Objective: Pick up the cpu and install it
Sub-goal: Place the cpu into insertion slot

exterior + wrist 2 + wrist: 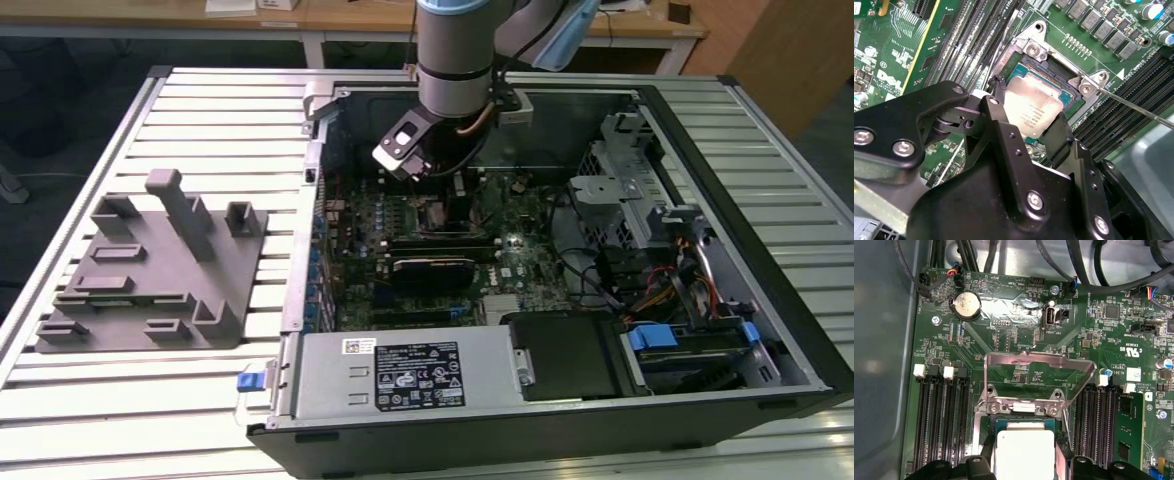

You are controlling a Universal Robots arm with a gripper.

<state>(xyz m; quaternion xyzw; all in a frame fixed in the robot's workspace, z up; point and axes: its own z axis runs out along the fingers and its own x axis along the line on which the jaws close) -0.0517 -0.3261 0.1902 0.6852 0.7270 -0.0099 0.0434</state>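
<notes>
I'm at the install step. My tool (pixel 1028 119) is narrow, its fingers (pixel 996 100) closed on either side of the cpu (pixel 1034 107). It holds the cpu right over the open socket (pixel 1050 67) on the motherboard (pixel 1019 340), inside the case (pixel 561 430) on the desk (pixel 200 110). I cannot tell whether the cpu is seated. Seating it calls for squared corners and a gentle, level descent.

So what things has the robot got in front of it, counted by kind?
Open case: 1
Slotted grey block: 1
Silver cpu, held in the pincer over its socket: 1
Total: 3
</notes>
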